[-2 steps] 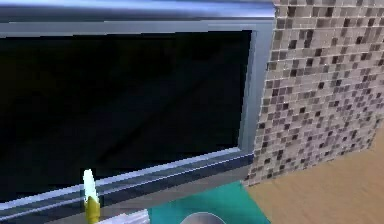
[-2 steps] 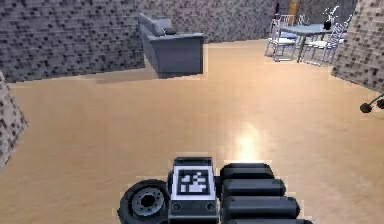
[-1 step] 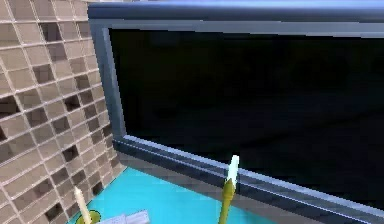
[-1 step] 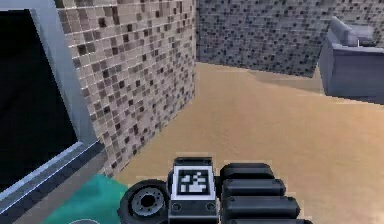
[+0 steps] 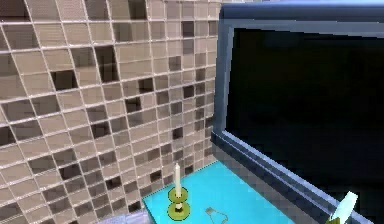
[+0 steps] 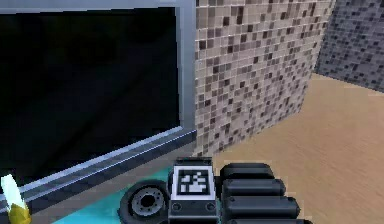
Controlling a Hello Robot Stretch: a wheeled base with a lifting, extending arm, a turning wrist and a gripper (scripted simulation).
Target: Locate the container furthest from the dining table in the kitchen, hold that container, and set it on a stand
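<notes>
gripper (image 6: 146,204) below the screen (image 6: 90,90), grip and load: cannot tell | container: cannot identify; yellow-white thing (image 6: 10,196) on turquoise top (image 5: 240,195) under screen | risk: placing there, arm may topple candle (image 5: 177,180) beside screen

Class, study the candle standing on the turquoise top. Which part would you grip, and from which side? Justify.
Probably the white stem of the candle, just above its green holder. It stands upright and slim, so fingers fit either side. Come in level from the near edge of the top: the screen stands on the forward view's right.
</notes>
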